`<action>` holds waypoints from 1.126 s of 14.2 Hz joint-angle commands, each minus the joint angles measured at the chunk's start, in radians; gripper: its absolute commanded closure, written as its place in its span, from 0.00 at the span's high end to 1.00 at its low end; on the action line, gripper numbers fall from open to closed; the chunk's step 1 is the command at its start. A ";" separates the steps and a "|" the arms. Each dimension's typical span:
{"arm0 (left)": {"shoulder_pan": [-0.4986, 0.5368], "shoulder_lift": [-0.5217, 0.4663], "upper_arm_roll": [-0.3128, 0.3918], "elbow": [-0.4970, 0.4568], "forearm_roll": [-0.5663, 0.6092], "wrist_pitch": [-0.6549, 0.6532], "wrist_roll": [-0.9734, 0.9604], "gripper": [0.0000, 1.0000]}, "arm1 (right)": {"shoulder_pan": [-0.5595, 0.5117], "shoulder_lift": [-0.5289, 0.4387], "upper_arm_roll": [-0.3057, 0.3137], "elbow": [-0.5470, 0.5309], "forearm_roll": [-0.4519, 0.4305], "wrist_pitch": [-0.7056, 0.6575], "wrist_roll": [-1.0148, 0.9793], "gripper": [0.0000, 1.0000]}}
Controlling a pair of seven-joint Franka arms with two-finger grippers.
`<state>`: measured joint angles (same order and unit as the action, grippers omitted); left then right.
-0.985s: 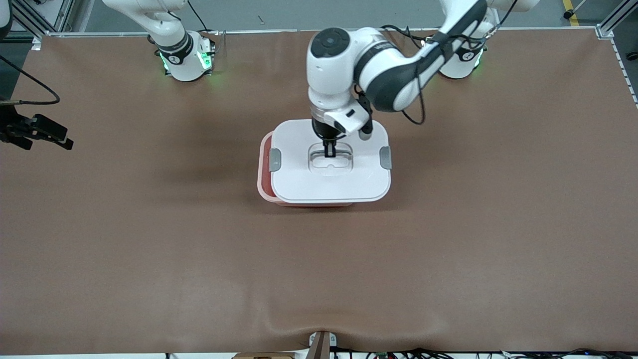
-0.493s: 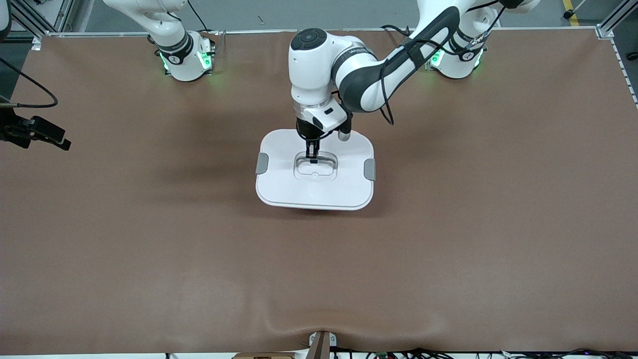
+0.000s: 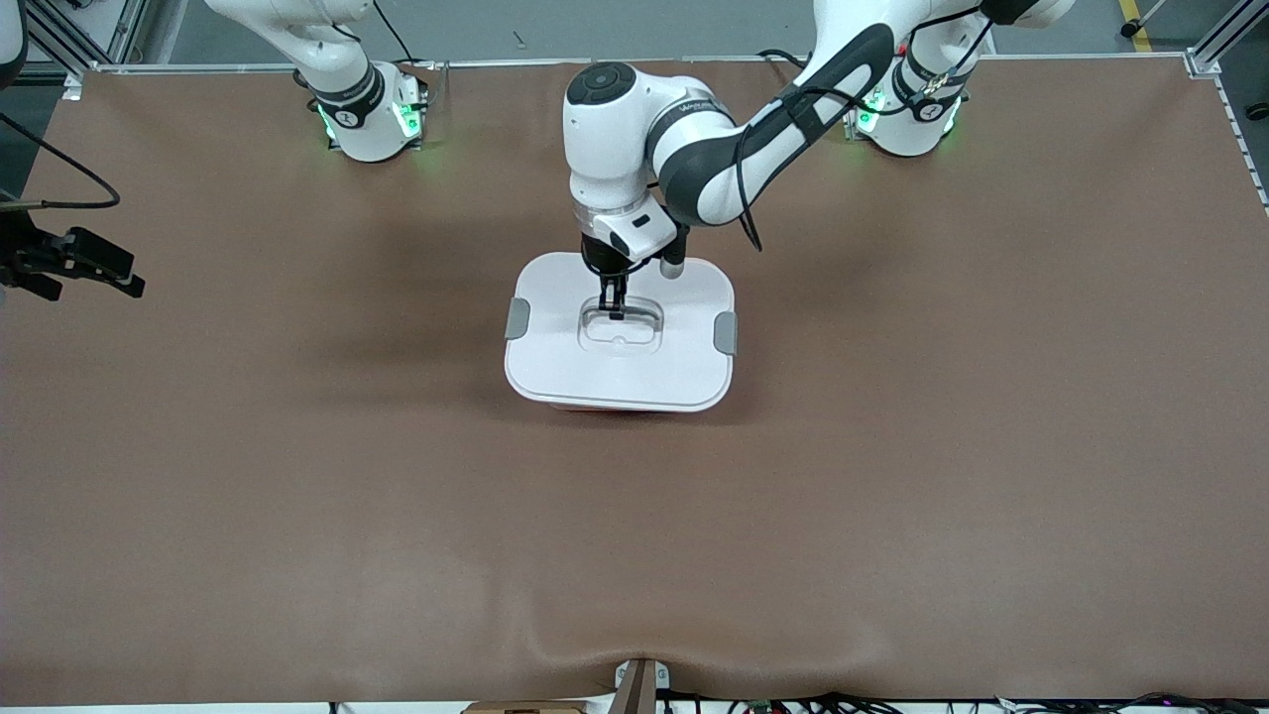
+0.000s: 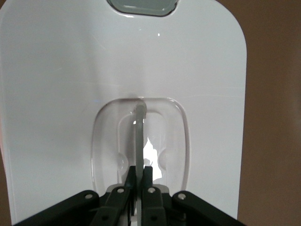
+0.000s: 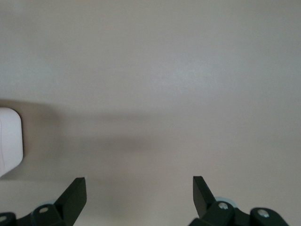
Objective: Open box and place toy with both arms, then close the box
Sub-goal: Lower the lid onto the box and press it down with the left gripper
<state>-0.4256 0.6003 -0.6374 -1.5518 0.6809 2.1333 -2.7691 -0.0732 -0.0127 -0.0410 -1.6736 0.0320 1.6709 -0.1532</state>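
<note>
The lid (image 3: 620,337) sits over the box (image 3: 625,406) in the middle of the table (image 3: 297,496), and only a thin reddish sliver of the box shows under the lid's edge nearest the front camera, so it looks roughly aligned but I can't tell whether it is seated. The left gripper (image 3: 612,309) is down in the recess, its fingers (image 4: 123,186) pinched tight on the thin clear handle (image 4: 139,141), which stands upright between them. Here's the danger: that grip is narrow, on a slim, slick blade, so a sideways drag could twist the lid or slip the handle free, and letting go with one edge riding the rim would leave the box half closed. The grey clips (image 3: 517,318) at either end aren't visibly latched. The lid itself is white, glossy, with rounded corners; the toy is out of sight, presumably inside, though nothing confirms it. The right gripper (image 5: 139,195) waits with its jaws spread wide and empty over bare table toward the right arm's end, the lid's corner just in its view.
</note>
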 commanded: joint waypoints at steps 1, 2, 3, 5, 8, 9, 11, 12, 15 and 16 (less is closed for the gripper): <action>-0.022 0.016 0.004 -0.005 0.080 0.016 -0.211 0.00 | -0.016 0.002 0.018 0.015 -0.012 0.003 -0.031 1.00; -0.022 0.016 0.004 -0.007 0.080 0.013 -0.215 0.00 | -0.016 0.002 0.018 0.020 -0.012 0.001 -0.029 1.00; -0.022 0.016 0.004 -0.007 0.080 0.011 -0.216 0.00 | -0.020 0.002 0.018 0.028 -0.009 0.001 -0.029 1.00; -0.021 0.016 0.004 -0.013 0.080 0.008 -0.221 0.00 | -0.022 0.002 0.016 0.032 -0.012 -0.005 -0.031 1.00; -0.018 0.015 0.004 -0.034 0.080 0.007 -0.224 0.00 | -0.023 -0.001 0.016 0.041 -0.014 -0.005 -0.029 1.00; -0.013 0.003 0.002 -0.059 0.080 0.007 -0.224 0.00 | -0.020 -0.001 0.016 0.040 -0.014 -0.004 -0.029 1.00; -0.012 -0.008 0.002 -0.083 0.080 0.007 -0.225 0.00 | -0.016 -0.001 0.018 0.041 -0.017 -0.003 -0.031 1.00; -0.012 -0.010 0.002 -0.088 0.080 0.008 -0.225 0.00 | -0.016 -0.001 0.018 0.041 -0.017 -0.004 -0.031 1.00; -0.016 -0.008 0.002 -0.091 0.080 0.007 -0.237 0.00 | -0.020 -0.004 0.018 0.043 -0.015 -0.007 -0.029 1.00; -0.018 -0.008 0.002 -0.093 0.080 0.007 -0.238 0.00 | -0.020 -0.004 0.018 0.043 -0.015 -0.005 -0.029 1.00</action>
<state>-0.4339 0.6153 -0.6392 -1.5745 0.7088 2.1341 -2.7820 -0.0739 -0.0120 -0.0373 -1.6410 0.0305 1.6763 -0.1709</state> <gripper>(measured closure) 0.930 0.000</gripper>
